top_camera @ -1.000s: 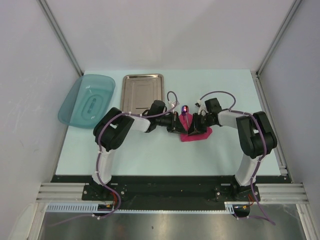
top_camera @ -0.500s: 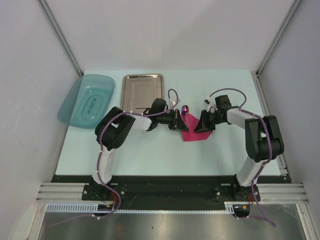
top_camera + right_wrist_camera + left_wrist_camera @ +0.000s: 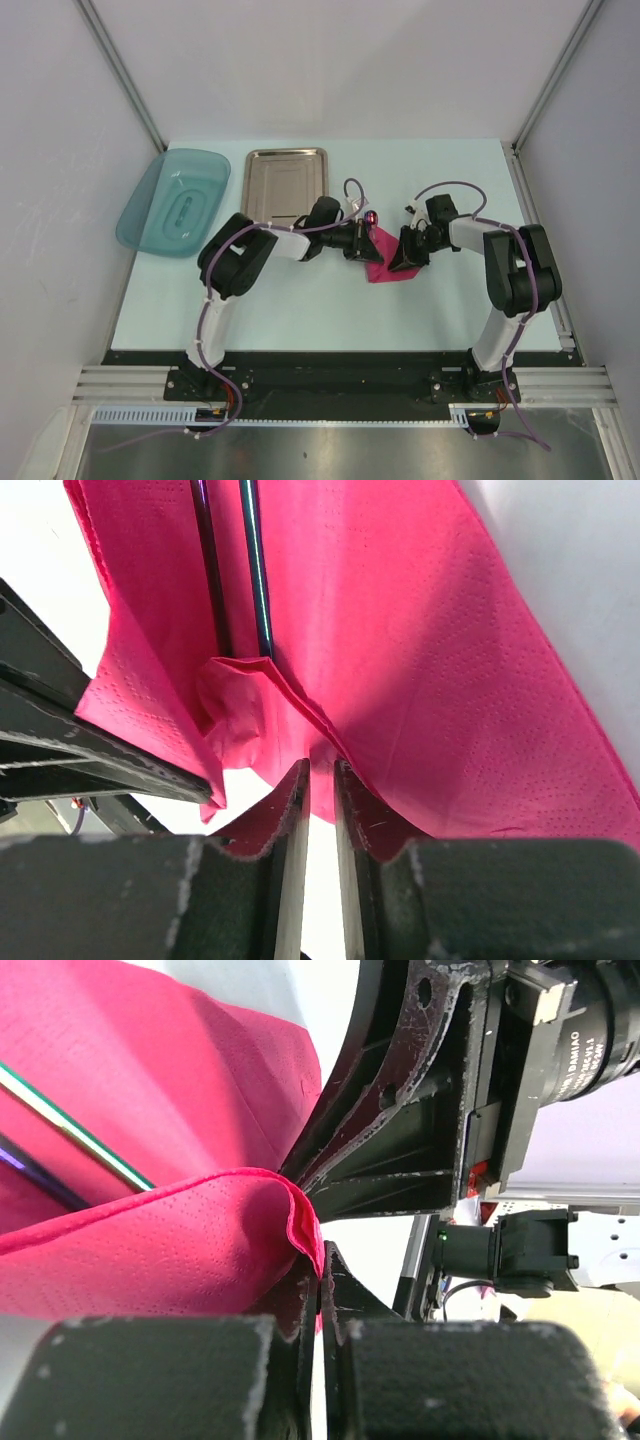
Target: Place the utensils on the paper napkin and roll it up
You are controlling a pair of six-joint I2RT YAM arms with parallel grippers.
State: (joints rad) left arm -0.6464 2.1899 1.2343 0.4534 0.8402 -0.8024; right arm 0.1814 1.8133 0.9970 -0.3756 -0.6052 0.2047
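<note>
Pale table (image 3: 300, 300): one pink napkin (image 3: 385, 272), two utensils (image 3: 252, 560), left claw (image 3: 320, 1270) pinching

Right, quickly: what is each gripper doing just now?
Left gripper: shut on the paper napkin, at its folded edge.
Right gripper: jaws a slit apart at the paper napkin; grip cannot be told.

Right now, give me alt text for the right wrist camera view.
A magenta paper napkin fills most of the frame, a fold of it at the tips of the nearly closed fingers of the right gripper. Two utensil handles, one dark purple and one teal-green, lie side by side on it, and the left gripper shows at the left.
</note>
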